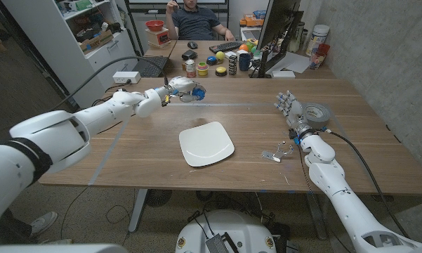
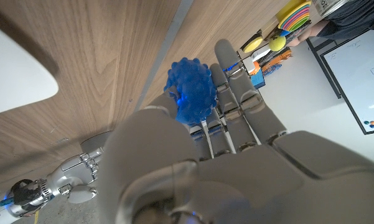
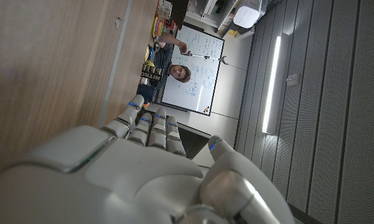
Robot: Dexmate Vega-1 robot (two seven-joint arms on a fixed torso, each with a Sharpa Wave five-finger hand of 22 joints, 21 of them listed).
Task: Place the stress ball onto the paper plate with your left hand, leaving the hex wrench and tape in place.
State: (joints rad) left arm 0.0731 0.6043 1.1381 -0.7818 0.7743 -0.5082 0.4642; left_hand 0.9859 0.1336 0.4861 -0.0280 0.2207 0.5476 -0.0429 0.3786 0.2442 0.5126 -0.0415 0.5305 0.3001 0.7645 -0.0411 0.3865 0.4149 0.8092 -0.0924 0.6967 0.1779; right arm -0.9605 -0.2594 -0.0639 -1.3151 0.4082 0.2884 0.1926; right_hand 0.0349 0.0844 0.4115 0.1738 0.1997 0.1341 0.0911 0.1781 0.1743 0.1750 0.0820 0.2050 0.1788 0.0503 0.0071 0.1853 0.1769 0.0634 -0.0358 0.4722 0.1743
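Left hand (image 2: 199,162) gripping blue stress ball (image 2: 191,93).
Hand held over far table (image 1: 126,154); paper plate (image 1: 206,144) at centre. Right hand (image 1: 289,111), fingers apart, beside tape (image 1: 317,114).

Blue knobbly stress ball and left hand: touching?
Touching. The left wrist view shows the blue knobbly stress ball pressed against the left hand's fingers.

Wooden table (image 1: 126,151), cluttered desk (image 1: 218,60) behind, shelving (image 1: 91,31), possibly grey panelled wall (image 1: 379,49)
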